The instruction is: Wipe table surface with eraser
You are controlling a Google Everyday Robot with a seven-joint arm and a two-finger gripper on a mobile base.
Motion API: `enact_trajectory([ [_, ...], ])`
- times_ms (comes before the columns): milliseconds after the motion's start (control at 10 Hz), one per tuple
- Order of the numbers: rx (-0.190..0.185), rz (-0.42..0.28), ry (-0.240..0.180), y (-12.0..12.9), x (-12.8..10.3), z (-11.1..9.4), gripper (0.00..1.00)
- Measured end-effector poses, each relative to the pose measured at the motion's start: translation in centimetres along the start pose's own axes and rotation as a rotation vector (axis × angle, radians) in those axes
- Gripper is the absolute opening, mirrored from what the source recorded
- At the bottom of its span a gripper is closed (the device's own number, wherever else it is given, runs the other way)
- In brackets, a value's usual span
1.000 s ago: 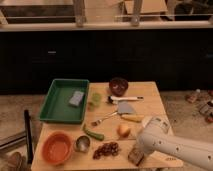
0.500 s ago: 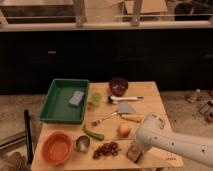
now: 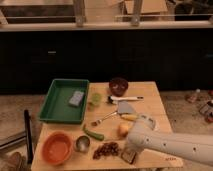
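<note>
The eraser [image 3: 129, 157], a small dark brown block, lies on the light wooden table surface [image 3: 150, 100] near the front edge, right of the middle. My gripper [image 3: 130, 150] is at the end of the white arm [image 3: 170, 146], which reaches in from the lower right. The gripper sits directly over the eraser and hides its upper part. I cannot tell if it touches the eraser.
A green tray [image 3: 52, 107] with a blue-grey sponge [image 3: 76, 98] is at the left. Also on the table are a dark bowl [image 3: 118, 86], green cup [image 3: 95, 99], fork [image 3: 104, 119], yellow fruit [image 3: 123, 129], green pepper [image 3: 93, 133], orange bowl [image 3: 58, 148], metal cup [image 3: 82, 144] and dark berries [image 3: 106, 149].
The arm has shifted left across the front right of the table and now ends over the eraser. The eraser has moved left with it. Nothing else on the table has moved.
</note>
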Motion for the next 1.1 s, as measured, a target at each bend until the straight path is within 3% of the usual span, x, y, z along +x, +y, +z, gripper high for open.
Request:
enact_trajectory([
  [400,-0.019,-0.043,-0.01,1.9,-1.3,0.2,0.0],
  [700,-0.046,-0.012,-0.014,3.9,0.1,0.9,0.0],
  [1100,-0.04,0.055,-0.017,4.1,2.6,0.7,0.0],
])
